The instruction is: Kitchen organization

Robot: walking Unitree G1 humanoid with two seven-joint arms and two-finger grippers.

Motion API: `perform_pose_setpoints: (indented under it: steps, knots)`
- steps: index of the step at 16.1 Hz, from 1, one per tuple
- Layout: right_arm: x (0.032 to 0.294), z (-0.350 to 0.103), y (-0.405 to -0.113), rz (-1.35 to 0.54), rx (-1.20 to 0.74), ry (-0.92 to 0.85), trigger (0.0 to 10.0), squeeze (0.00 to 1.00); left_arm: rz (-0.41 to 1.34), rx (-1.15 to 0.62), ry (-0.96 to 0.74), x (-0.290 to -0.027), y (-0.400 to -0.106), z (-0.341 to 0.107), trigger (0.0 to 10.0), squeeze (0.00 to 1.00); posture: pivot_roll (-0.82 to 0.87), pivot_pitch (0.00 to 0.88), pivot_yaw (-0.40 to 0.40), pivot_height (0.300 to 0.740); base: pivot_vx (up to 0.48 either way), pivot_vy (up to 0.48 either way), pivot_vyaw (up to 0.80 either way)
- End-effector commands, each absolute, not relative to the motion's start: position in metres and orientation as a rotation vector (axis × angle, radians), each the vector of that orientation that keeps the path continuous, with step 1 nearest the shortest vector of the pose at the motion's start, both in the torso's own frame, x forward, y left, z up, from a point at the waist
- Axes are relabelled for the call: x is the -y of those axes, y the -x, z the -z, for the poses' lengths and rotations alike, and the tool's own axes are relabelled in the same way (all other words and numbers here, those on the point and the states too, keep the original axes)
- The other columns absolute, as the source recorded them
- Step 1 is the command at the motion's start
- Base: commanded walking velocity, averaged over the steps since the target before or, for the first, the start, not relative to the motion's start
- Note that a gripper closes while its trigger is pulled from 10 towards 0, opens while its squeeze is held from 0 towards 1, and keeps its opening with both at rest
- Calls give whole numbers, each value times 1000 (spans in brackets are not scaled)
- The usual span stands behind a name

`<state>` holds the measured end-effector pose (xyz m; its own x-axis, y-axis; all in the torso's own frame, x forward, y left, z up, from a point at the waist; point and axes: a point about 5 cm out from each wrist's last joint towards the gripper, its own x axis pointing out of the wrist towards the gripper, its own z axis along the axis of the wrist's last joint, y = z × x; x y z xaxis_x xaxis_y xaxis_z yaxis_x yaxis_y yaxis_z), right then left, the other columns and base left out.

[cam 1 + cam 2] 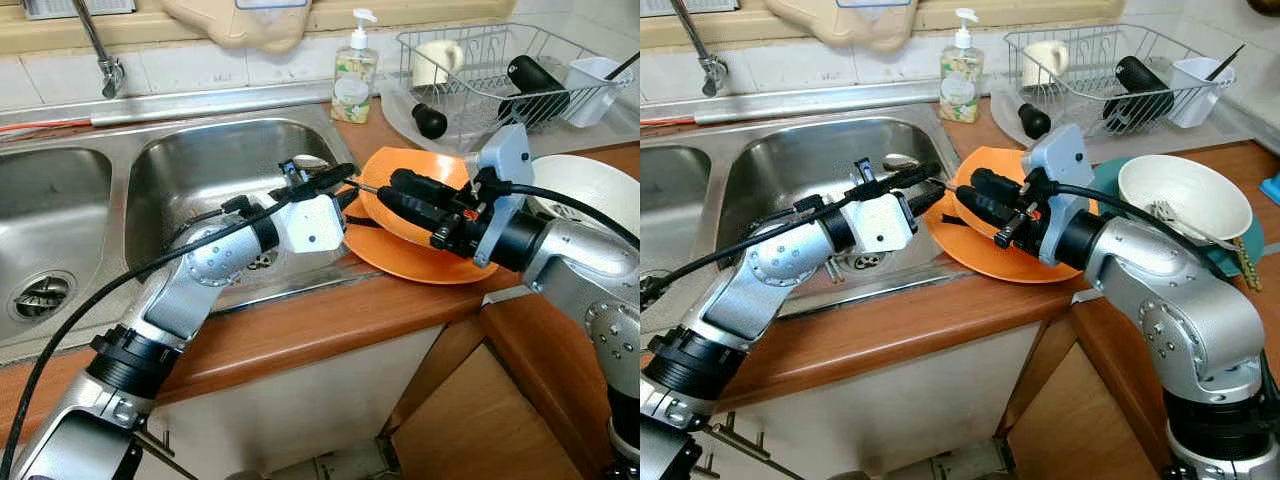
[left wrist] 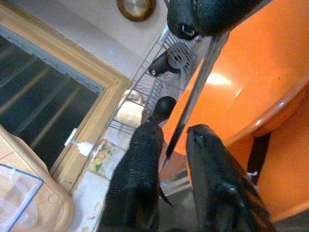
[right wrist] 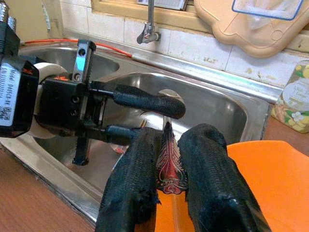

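Observation:
A utensil with a red and black patterned handle [image 3: 170, 166] is clamped in my right gripper [image 1: 392, 190], which is shut on it above the orange plates [image 1: 440, 258] at the sink's right rim. Its thin dark shaft [image 2: 193, 92] points toward the sink. The shaft's tip lies between the fingers of my left gripper [image 1: 350, 184], which faces the right one tip to tip. Those fingers stand apart on either side of the shaft. Two orange plates are stacked, the upper one tilted.
The steel sink basin [image 1: 200, 170] lies under the left arm. A soap bottle [image 1: 354, 75] and a wire dish rack [image 1: 500, 70] with a mug and dark items stand behind. A white bowl [image 1: 1185, 195] sits on a teal plate at right. The cupboard doors below are shut.

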<state>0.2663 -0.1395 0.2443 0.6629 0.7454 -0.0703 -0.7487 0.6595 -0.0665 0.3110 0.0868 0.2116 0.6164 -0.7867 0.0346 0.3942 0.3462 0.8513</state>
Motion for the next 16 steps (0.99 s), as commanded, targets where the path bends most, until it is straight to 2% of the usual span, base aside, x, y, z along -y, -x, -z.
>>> perform_pose_setpoints:
  steps: [1, 5, 6, 7, 11, 12, 13, 14, 15, 16]
  knots:
    - [134, -249, -264, -868, -23, 103, 0, 0, 806, 496, -949, -86, -313, -213, 0, 0, -72, 0, 11, 740, 0, 0, 0]
    - [133, -248, -265, -868, -32, 99, 0, 0, 824, 500, -972, -87, -312, -210, 0, 0, -71, 0, 7, 740, 0, 0, 0]
    - [133, -247, -265, -869, -33, 100, 1216, 0, 827, 501, -979, -87, -311, -209, 0, 0, -71, 0, 7, 740, 0, 0, 0]
    - [133, -247, -265, -864, -30, 103, 10000, 0, 824, 501, -993, -88, -312, -208, 0, 0, -71, 0, 7, 740, 0, 0, 0]
    - [130, -247, -265, -874, -25, 93, 10000, 0, 779, 494, -1040, -102, -318, -212, 0, 0, -67, 0, 1, 740, 0, 0, 0]
    - [129, -248, -265, -874, -18, 77, 10000, 1000, 762, 478, -1060, -109, -320, -211, 0, 0, -67, 0, 1, 740, 0, 0, 0]
    - [130, -248, -266, -851, -12, 98, 10000, 1000, 739, 460, -1072, -116, -322, -211, 0, 0, -67, 0, 1, 740, 0, 0, 0]
    - [132, -247, -267, -829, -11, 115, 10000, 800, 725, 447, -1082, -120, -324, -210, 0, 0, -67, 0, 1, 740, 0, 0, 0]
    - [136, -243, -266, -810, -23, 122, 10000, 0, 670, 386, -1106, -134, -330, -207, 0, 0, -69, 0, 7, 740, 0, 0, 0]
    - [140, -241, -264, -798, -34, 134, 10000, 0, 627, 319, -1134, -148, -335, -202, 0, 0, -71, 0, 9, 740, 0, 0, 0]
